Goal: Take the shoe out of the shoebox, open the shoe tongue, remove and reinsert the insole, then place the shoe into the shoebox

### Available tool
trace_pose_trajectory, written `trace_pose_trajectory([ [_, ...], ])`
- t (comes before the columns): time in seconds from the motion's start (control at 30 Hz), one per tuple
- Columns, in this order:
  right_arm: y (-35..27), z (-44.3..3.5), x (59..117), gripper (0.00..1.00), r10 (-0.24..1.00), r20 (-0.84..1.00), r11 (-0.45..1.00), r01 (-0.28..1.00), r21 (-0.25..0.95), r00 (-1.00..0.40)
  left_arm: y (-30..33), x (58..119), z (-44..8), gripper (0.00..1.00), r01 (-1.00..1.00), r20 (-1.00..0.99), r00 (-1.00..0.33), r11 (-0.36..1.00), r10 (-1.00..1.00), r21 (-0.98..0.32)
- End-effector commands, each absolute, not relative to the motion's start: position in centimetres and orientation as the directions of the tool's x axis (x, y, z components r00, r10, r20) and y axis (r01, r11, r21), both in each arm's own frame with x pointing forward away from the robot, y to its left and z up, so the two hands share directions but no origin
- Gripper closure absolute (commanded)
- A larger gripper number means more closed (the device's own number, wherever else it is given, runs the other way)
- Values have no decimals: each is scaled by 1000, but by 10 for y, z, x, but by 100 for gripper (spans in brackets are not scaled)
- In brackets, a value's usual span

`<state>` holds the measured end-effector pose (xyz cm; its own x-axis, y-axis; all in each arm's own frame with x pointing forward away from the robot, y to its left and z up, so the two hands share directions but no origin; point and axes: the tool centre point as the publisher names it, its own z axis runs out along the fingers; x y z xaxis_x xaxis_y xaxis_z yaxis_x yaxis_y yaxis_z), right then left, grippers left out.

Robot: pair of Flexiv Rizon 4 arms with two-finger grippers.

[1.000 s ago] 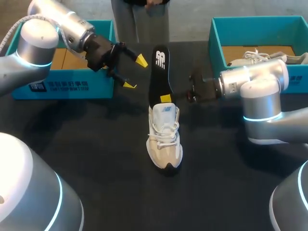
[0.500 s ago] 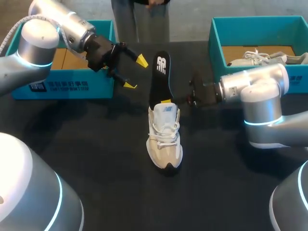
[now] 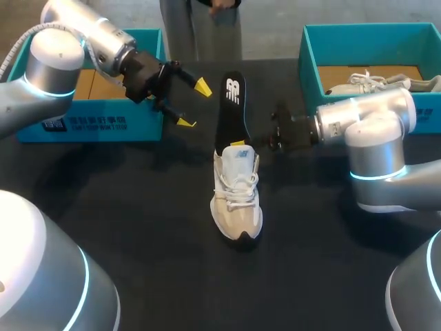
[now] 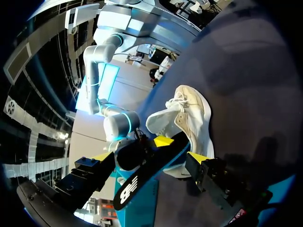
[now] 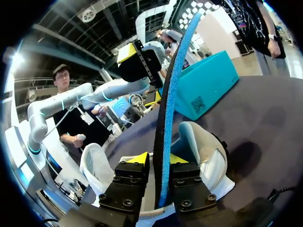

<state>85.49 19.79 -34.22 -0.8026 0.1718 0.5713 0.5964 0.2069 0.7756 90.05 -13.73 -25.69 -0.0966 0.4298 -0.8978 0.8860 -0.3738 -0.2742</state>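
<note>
The insole stands nearly upright out of the shoe's heel opening, its lower end inside the shoe. Our right end effector is closed narrowly on it just above the collar, a finger on each face. We judge the insole light, thin and bendy, foam that will buckle if pushed from high up, so a hold low down near the shoe is the sensible one. The shoe itself looks light with a soft upper, and nothing pins it, so it could slide or tip when the insole drags against it. The heel counter or the sole's sides would give the firmest hold. Our left end effector hangs with its fingers spread wide and holding nothing, well apart from the shoe, beside the left shoebox. The shoe sits mid-desk on the dark desk, with open space on both sides. The right shoebox holds another shoe
</note>
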Motion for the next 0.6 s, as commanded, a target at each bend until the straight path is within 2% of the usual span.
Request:
trace_pose_trajectory([
  [0.03, 199, -336, 857, 77, 179, 562, 209, 589, 781, -808, -137, 901, -258, 0, 884, -899, -97, -377, 427, -275],
  [0.2, 199, -329, 861, 78, 180, 548, 207, 577, 791, -817, -137, 901, -259, 0, 883, -899, -98, -379, 427, -276],
  [0.33, 199, -328, 864, 85, 178, 546, 209, 574, 792, -819, -137, 901, -259, 0, 882, -897, -97, -381, 431, -278],
  [0.37, 199, -328, 864, 87, 177, 548, 209, 575, 791, -818, -137, 901, -260, 0, 881, -897, -97, -381, 432, -279],
  [0.43, 199, -330, 864, 100, 173, 553, 209, 579, 788, -815, -137, 901, -260, 0, 881, -895, -98, -381, 435, -282],
  [0.6, 198, -336, 859, 100, 176, 569, 214, 595, 775, -804, -137, 901, -261, 0, 880, -891, -100, -379, 443, -287],
])
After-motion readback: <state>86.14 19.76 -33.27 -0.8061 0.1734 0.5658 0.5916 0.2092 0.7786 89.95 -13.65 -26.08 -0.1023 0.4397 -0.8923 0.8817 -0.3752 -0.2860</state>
